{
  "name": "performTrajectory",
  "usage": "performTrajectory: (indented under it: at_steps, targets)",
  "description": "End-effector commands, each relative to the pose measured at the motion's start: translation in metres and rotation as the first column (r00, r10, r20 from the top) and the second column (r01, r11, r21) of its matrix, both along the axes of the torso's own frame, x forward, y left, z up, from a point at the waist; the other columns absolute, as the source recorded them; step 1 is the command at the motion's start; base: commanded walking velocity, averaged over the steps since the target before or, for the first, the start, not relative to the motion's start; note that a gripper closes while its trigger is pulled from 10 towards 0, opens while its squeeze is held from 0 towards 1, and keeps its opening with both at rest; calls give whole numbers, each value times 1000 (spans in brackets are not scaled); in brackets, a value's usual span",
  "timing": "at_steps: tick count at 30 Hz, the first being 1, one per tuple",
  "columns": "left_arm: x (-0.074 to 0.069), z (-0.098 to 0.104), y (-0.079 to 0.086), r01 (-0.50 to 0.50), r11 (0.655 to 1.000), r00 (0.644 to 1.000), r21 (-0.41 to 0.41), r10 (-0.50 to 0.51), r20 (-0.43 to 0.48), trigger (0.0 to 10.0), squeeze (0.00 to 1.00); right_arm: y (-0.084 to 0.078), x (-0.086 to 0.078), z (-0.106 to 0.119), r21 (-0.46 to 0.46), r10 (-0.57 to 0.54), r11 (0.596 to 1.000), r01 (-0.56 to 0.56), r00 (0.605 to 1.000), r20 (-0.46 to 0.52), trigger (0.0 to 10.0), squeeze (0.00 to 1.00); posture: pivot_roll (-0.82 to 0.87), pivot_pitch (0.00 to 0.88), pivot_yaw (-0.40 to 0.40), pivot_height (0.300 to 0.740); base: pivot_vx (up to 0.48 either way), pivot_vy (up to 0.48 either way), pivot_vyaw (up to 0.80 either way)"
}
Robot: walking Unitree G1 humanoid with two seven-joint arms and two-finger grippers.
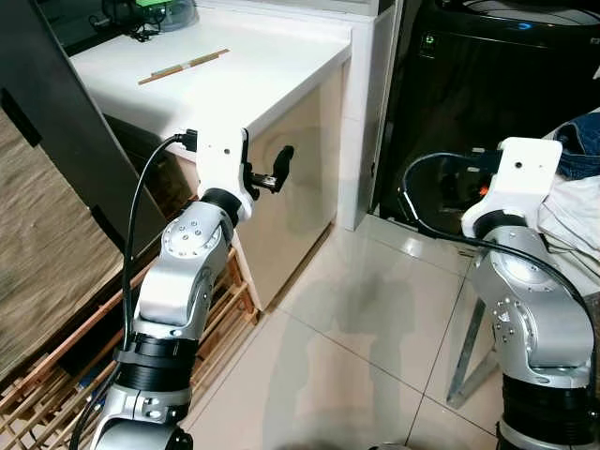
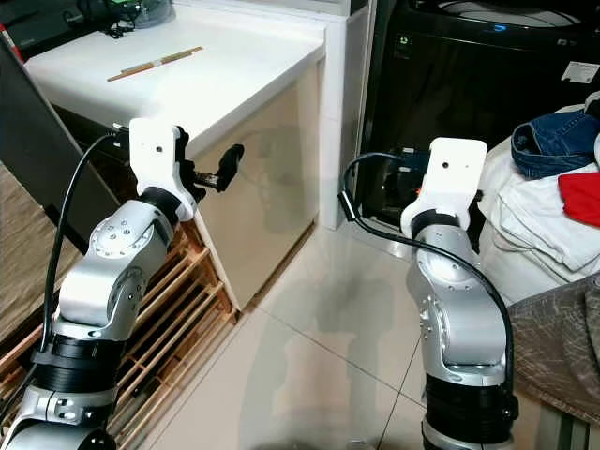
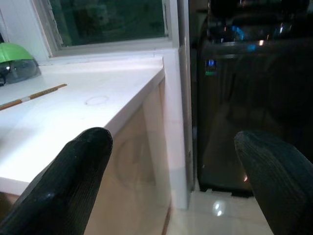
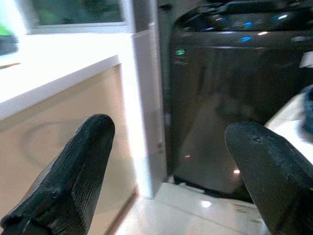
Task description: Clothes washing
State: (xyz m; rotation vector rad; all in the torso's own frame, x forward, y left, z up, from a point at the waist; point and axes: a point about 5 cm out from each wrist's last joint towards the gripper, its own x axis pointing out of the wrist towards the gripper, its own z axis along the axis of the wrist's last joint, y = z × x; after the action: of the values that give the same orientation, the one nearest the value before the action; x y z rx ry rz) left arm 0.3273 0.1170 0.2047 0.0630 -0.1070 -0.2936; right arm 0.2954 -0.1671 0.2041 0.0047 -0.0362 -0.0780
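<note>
A black washing machine [image 1: 487, 66] stands in the corner ahead, right of a white counter; its lit panel [image 4: 234, 24] shows in the right wrist view. A pile of clothes [image 2: 548, 187] lies at the right: white cloth, a blue denim piece [image 2: 558, 139] and a red piece [image 2: 583, 197]. My left gripper [image 1: 275, 172] is raised beside the counter's cream side panel, open and holding nothing; its fingers [image 3: 73, 171] stand wide apart. My right gripper [image 4: 166, 166] points at the washing machine, open with nothing in it. In the eye views its white wrist plate [image 1: 525, 173] hides its fingers.
The white counter [image 1: 262, 66] carries a long thin stick [image 1: 183, 66]. A wooden slatted rack [image 1: 220, 314] sits low at the left by a dark panel [image 1: 56, 122]. Glossy floor tiles [image 1: 366, 319] lie between my arms. Metal stand legs [image 1: 466, 361] rise beneath the clothes pile.
</note>
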Motion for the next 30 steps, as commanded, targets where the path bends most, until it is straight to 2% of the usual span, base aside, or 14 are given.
performTrajectory:
  at_steps: [1, 9, 13, 17, 30]
  targets:
    - [0, -1, 2, -6, 1000, 1000, 14, 6, 3, 10000, 0, 13, 3, 3, 22, 66, 998, -66, 998, -2, 10000, 0, -55, 0, 107, 740, 0, 0, 0]
    - [1, -6, 9, -24, 997, 1000, 67, 25, -18, 10000, 0, 17, 0, -9, 84, 50, 995, -47, 998, -30, 10000, 0, -41, 0, 102, 740, 0, 0, 0]
    - [1, -15, 19, -70, 993, 996, 98, 74, -40, 10000, 0, 20, -2, -13, 36, 53, 998, -52, 998, -30, 10000, 0, -48, 0, 109, 740, 0, 0, 0]
    - [3, -14, 20, -74, 993, 996, 92, 78, -39, 10000, 0, 21, -1, -14, 36, 52, 998, -51, 998, -34, 10000, 0, -48, 0, 108, 740, 0, 0, 0]
    - [5, -8, 14, -54, 996, 998, 68, 55, -21, 10000, 0, 19, 4, -9, 17, 52, 998, -52, 999, -8, 10000, 0, -53, 0, 100, 740, 299, 0, 0]
